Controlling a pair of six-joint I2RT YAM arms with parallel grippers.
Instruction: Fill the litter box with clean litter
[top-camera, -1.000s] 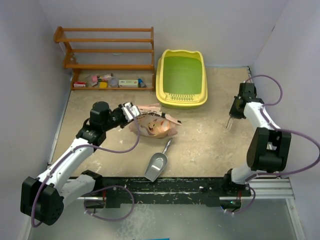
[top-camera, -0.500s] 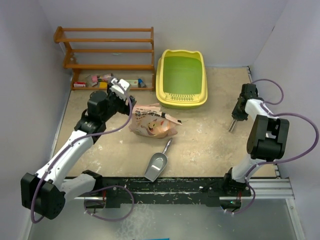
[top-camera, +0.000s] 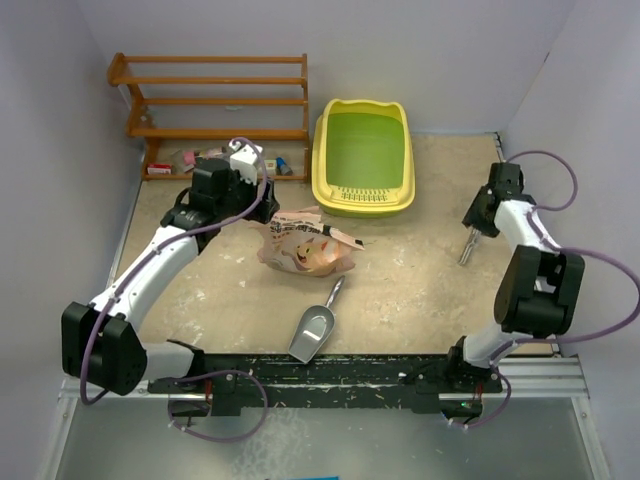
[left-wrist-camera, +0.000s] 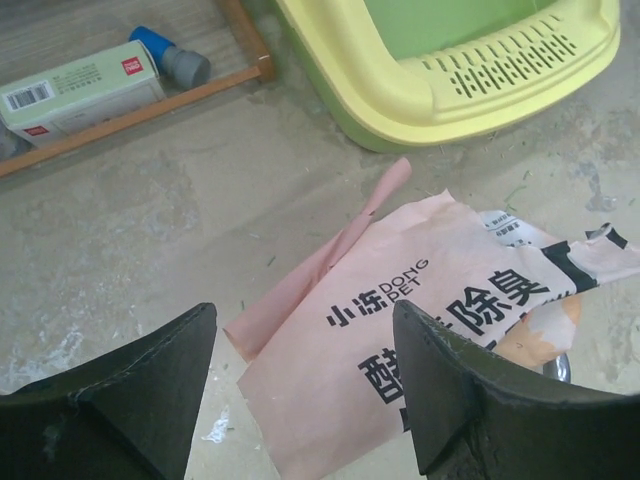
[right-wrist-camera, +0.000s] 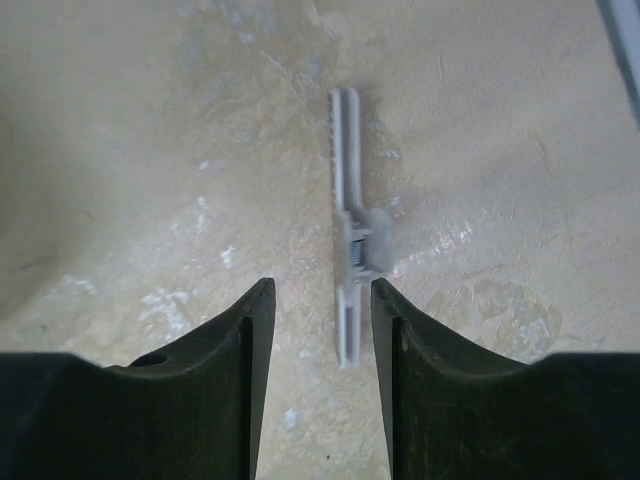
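The yellow litter box (top-camera: 363, 157) with its green floor stands at the back centre; its slotted lip (left-wrist-camera: 500, 70) shows in the left wrist view. No clean litter shows in any view. A pink printed bag (top-camera: 305, 245) sits bulging in front of the box. My left gripper (top-camera: 248, 172) hovers open above the bag's left end (left-wrist-camera: 400, 330), with nothing between its fingers (left-wrist-camera: 150, 380). At the right, my right gripper (top-camera: 480, 215) is open over a grey clip (right-wrist-camera: 350, 250) that lies on the table, close to the right finger.
A grey metal scoop (top-camera: 315, 328) lies near the front edge, below the bag. A wooden shelf rack (top-camera: 210, 100) stands at the back left, with a small box (left-wrist-camera: 80, 90) and a blue-capped bottle (left-wrist-camera: 170, 60) on its bottom shelf. Walls close in both sides.
My left gripper has opened wider and swung back-left toward the rack. My right gripper has opened, and the grey clip now lies on the table.
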